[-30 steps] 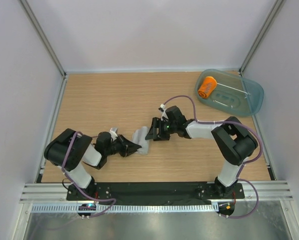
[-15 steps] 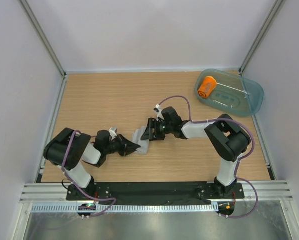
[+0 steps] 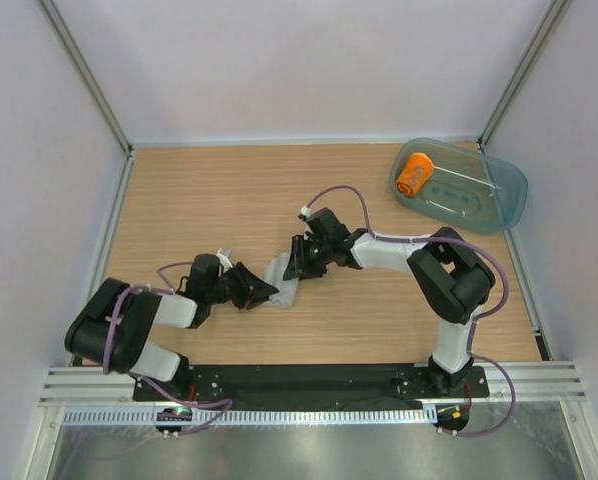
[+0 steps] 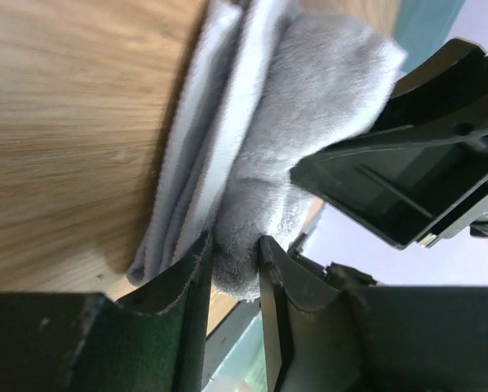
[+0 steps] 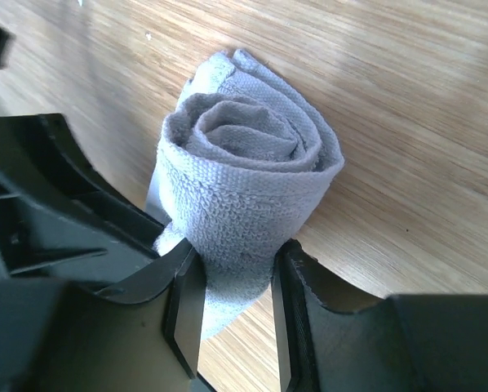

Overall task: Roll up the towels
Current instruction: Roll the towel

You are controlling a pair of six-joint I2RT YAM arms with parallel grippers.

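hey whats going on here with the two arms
Both arms are working on the grey towel in the middle of the table. The right gripper is closed around its rolled part, a tight spiral, while the left gripper pinches the towel's edge from the other side. Some flat layers lie beside the roll. The orange towel is already rolled and lies in the blue-green tub.

Top cam's bright and even, soft light from overhead, just faint shadows under the arms (image 3: pixel 399 250) on the counter (image 3: pixel 209 200). Left wrist cam: counter goes smeary at 9 o'clock, left claw (image 4: pixel 234 249) is near-black at 6. Right wrist: grey towel (image 5: pixel 244 188) crisp, pale glare on the wood at 1 o'clock.
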